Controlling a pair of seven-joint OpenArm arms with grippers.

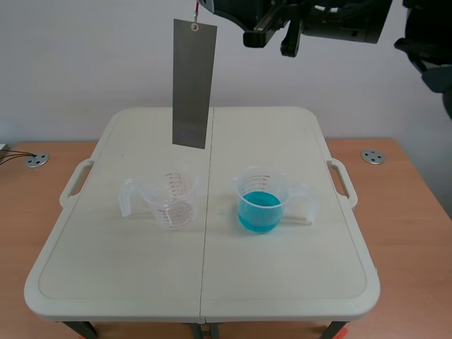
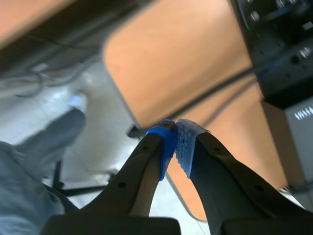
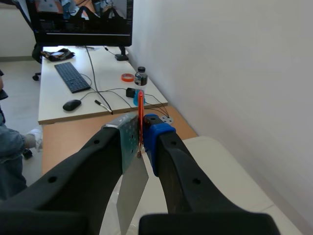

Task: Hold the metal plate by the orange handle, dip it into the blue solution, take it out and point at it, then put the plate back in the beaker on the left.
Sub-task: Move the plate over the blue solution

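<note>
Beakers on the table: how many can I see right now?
2. The clear beaker with red markings stands left of the table's middle seam; the beaker of blue solution stands right of it. None seems hidden.

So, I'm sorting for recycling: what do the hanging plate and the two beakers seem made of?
The metal plate: thin sheet metal, dull grey matte finish, with a punched hole. The empty beaker and the blue-solution beaker: probably clear plastic, given moulded handles; glass less likely.

Thick black fingers [image 3: 73, 181], blue dotted pads [image 2: 166, 144]; small screw holes [image 2: 121, 185]
</note>
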